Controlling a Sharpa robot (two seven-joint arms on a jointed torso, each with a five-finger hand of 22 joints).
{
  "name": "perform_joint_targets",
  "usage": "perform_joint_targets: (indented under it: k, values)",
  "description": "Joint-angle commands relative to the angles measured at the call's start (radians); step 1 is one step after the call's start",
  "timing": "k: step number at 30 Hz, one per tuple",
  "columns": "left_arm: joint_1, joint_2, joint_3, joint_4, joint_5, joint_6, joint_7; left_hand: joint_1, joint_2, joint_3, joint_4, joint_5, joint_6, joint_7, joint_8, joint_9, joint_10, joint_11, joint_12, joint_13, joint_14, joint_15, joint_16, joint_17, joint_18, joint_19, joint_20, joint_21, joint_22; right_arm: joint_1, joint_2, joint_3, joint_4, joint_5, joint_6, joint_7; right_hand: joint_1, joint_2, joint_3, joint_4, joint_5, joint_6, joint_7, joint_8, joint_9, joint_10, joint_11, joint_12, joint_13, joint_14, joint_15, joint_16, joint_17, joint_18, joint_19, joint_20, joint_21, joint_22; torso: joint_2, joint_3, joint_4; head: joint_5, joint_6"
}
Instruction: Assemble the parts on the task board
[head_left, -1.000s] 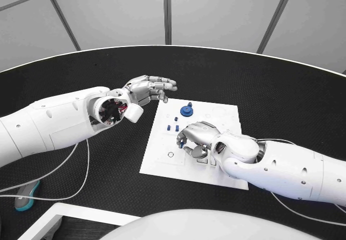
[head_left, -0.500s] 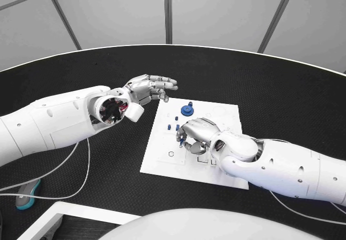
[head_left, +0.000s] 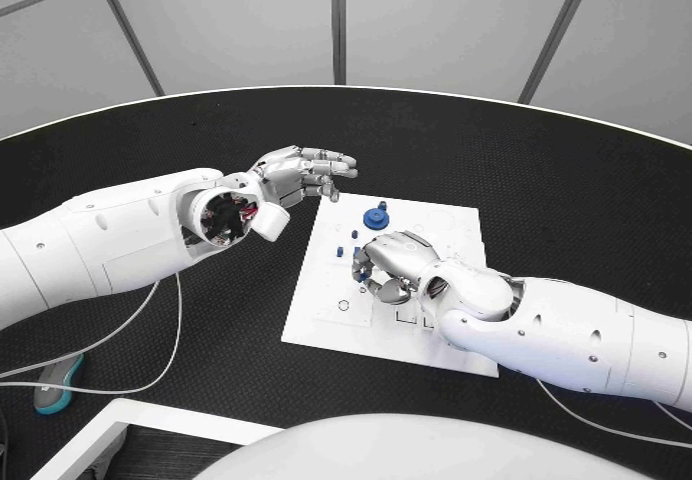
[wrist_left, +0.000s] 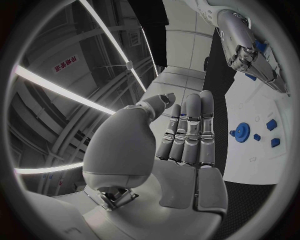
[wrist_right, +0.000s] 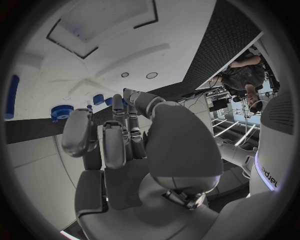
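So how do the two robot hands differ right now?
The left robot hand hangs over the black table just off the task board's far left corner, fingers stretched out together and holding nothing. The right robot hand is over the board itself, fingers curled down beside the small blue parts. Both are silver on white arms.

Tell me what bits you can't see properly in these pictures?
- Task board, head view: its middle is covered by the right robot hand.
- Small blue parts, head view: too tiny to tell their shapes.
- Right robot hand: whether its fingers touch a part is hidden beneath it.
- Blue gear, left wrist view: what it sits on is too small to see.
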Motion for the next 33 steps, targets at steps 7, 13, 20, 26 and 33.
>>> perform_joint_targets:
  k: [7, 13, 20, 26, 33]
  values:
    - [0.000, 0.000, 0.000, 0.000, 0.000, 0.000, -0.001, 0.006, 0.002, -0.006, -0.003, 0.003, -0.001, 0.005, 0.002, 0.001, -0.006, 0.001, 0.006, -0.001, -0.006, -0.002, -0.002, -0.001, 0.017, -0.004, 0.000, -0.004, -0.001, -0.005, 0.002, 0.000, -0.004, 0.000, 0.019, 0.003, -0.001, 0.009, -0.001, -0.005, 0.003, 0.014, 0.000, 0.007, 0.003, 0.029, -0.017, 0.006, 0.003, 0.056, -0.009, 0.003, 0.005, -0.005, 0.020, -0.011, 0.006, 0.017, 0.000, 0.0006, -0.0010, 0.003, -0.006]
    - [0.000, 0.000, 0.000, 0.000, 0.000, 0.001, -0.001, 0.009, 0.003, -0.008, -0.003, 0.002, -0.002, 0.006, 0.003, 0.002, -0.008, 0.002, 0.007, -0.002, -0.008, -0.001, -0.005, -0.004, 0.017, -0.005, 0.000, -0.006, -0.003, -0.006, 0.001, 0.000, -0.003, 0.000, 0.035, 0.006, -0.001, 0.009, 0.000, -0.005, 0.003, 0.015, -0.001, 0.007, 0.003, 0.030, -0.018, 0.006, 0.004, 0.056, -0.009, 0.004, 0.007, -0.006, 0.020, -0.011, 0.008, 0.018, -0.001, 0.0008, -0.0008, 0.003, -0.009]
    - [0.000, 0.002, 0.000, -0.001, 0.000, 0.002, -0.002, 0.009, 0.003, -0.008, -0.003, 0.002, -0.002, 0.006, 0.003, 0.002, -0.008, 0.002, 0.007, -0.002, -0.008, -0.001, -0.005, -0.004, 0.017, -0.005, 0.000, -0.006, -0.003, -0.007, 0.000, 0.000, -0.002, 0.000, 0.045, 0.007, -0.002, 0.009, 0.000, -0.005, 0.003, 0.016, -0.001, 0.007, 0.004, 0.030, -0.018, 0.006, 0.004, 0.056, -0.009, 0.005, 0.008, -0.006, 0.021, -0.011, 0.009, 0.019, -0.002, 0.0009, -0.0013, 0.004, -0.010]
    - [0.000, 0.003, 0.000, -0.002, 0.000, 0.002, -0.002, 0.009, 0.003, -0.008, -0.003, 0.002, -0.002, 0.006, 0.003, 0.002, -0.008, 0.002, 0.007, -0.002, -0.008, -0.001, -0.005, -0.004, 0.017, -0.005, 0.000, -0.006, -0.003, -0.007, -0.001, 0.000, -0.003, 0.000, 0.053, 0.006, -0.002, 0.009, 0.000, -0.005, 0.003, 0.016, -0.001, 0.008, 0.004, 0.031, -0.018, 0.006, 0.004, 0.056, -0.010, 0.004, 0.007, -0.006, 0.021, -0.012, 0.009, 0.019, -0.002, 0.0007, -0.0012, 0.004, -0.010]
    - [0.000, 0.004, 0.000, -0.003, 0.000, 0.002, -0.002, 0.009, 0.003, -0.008, -0.003, 0.002, -0.002, 0.006, 0.003, 0.002, -0.008, 0.002, 0.007, -0.002, -0.008, -0.001, -0.005, -0.004, 0.017, -0.005, 0.000, -0.006, -0.003, -0.007, -0.001, 0.000, -0.004, 0.000, 0.061, 0.005, -0.002, 0.009, 0.000, -0.005, 0.003, 0.016, -0.001, 0.008, 0.004, 0.031, -0.018, 0.006, 0.004, 0.056, -0.010, 0.004, 0.007, -0.006, 0.021, -0.012, 0.009, 0.019, -0.001, 0.0007, -0.0011, 0.005, -0.010]
